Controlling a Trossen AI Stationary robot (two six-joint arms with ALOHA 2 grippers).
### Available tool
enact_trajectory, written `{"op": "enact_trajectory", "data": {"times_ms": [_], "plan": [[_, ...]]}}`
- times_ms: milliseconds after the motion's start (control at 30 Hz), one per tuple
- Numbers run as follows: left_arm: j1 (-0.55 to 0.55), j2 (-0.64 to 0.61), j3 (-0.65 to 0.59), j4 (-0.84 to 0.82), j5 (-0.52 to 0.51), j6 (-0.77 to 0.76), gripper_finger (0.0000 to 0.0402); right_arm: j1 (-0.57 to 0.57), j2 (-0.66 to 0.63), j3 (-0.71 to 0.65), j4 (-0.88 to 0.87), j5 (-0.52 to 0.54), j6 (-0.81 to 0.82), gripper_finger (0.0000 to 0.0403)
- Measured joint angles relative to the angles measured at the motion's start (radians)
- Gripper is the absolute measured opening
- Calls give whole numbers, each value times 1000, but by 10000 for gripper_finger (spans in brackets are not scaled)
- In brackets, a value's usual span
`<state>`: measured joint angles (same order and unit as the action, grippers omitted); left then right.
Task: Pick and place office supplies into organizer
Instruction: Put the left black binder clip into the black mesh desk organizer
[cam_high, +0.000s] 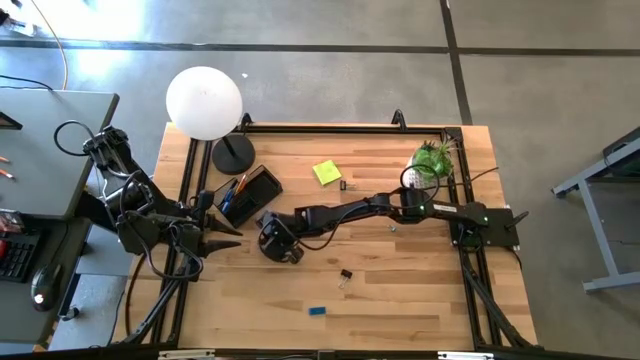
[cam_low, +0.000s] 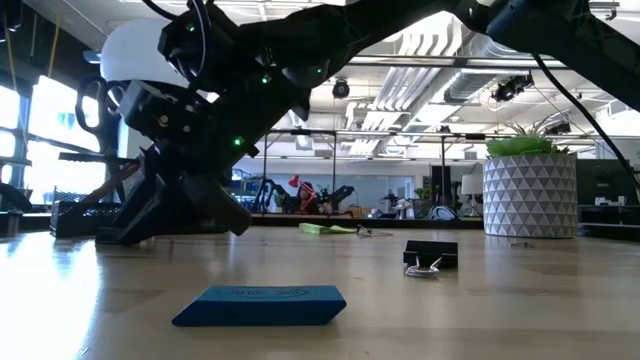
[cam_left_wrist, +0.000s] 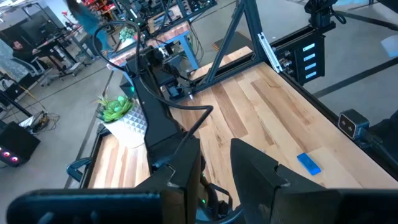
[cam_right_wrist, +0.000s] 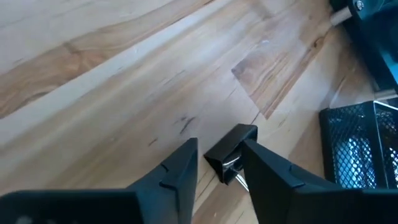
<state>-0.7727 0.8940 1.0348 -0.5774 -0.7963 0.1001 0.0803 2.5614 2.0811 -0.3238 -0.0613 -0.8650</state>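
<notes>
Right gripper (cam_right_wrist: 219, 163) sits low over the wooden table (cam_high: 400, 300), at centre-left of the high view just right of the organizer. In the right wrist view its two dark fingers (cam_right_wrist: 171, 177) flank a black binder clip (cam_right_wrist: 229, 154) lying on the wood; the jaws stand partly open, with a narrow gap visible on the left side of the clip, so no firm grip is confirmed. Mesh wall of the organizer (cam_right_wrist: 364, 146) appears at the right edge of that view.

Left gripper (cam_high: 225, 232) waits at the left edge of the table, beside the organizer, its fingers (cam_left_wrist: 258, 171) a little apart and holding nothing.

White globe lamp (cam_high: 204, 102) stands at upper left of the high view on its round black base (cam_high: 232, 154). Potted green plant (cam_high: 432, 160) occupies the upper right of the table.

Organizer (cam_high: 250, 193), a black mesh tray, lies just below the lamp base and contains orange pencils (cam_high: 238, 186) and dark items.

Yellow sticky-note pad (cam_high: 326, 172) lies at upper centre, with a small dark item (cam_high: 345, 185) just beside it.

Second binder clip (cam_high: 345, 275) rests at lower centre, well apart from the blue eraser (cam_high: 317, 311) below it.
</notes>
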Motion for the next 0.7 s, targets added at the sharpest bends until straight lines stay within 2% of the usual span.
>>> {"op": "enact_trajectory", "data": {"times_ms": [167, 367, 700], "plan": [[0, 0, 0, 0, 0, 0, 79, 0, -1, 0, -23, 0, 0, 81], [0, 0, 0, 0, 0, 0, 78, 1, -3, 0, -31, 12, 39, 12], [0, 0, 0, 0, 0, 0, 78, 18, -12, -1, -7, 70, 83, 3]]}}
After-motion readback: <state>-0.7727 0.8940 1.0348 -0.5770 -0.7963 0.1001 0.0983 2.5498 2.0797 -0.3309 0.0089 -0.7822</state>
